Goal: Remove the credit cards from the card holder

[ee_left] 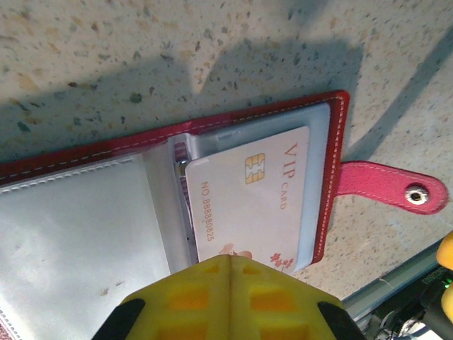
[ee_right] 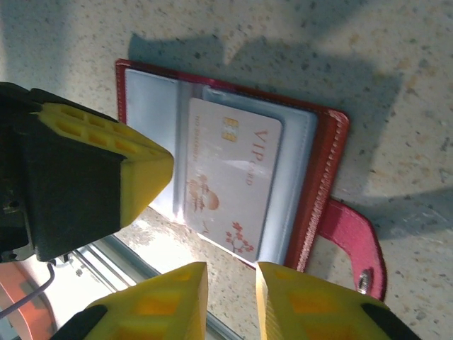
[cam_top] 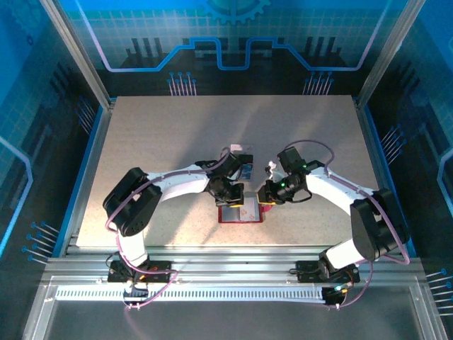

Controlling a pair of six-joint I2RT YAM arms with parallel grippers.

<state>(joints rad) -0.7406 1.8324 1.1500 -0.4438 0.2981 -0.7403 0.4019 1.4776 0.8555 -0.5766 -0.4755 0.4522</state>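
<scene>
At the card holder, left gripper was shut, right gripper barely parted, empty. Tight pocket could snag the pink card.

Open red card holder, pale pink card in its pocket, right hand just off its edge, jaws slightly apart.

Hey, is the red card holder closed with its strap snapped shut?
No, the card holder lies open on the table, and its strap tab sticks out sideways, unfastened.
</scene>
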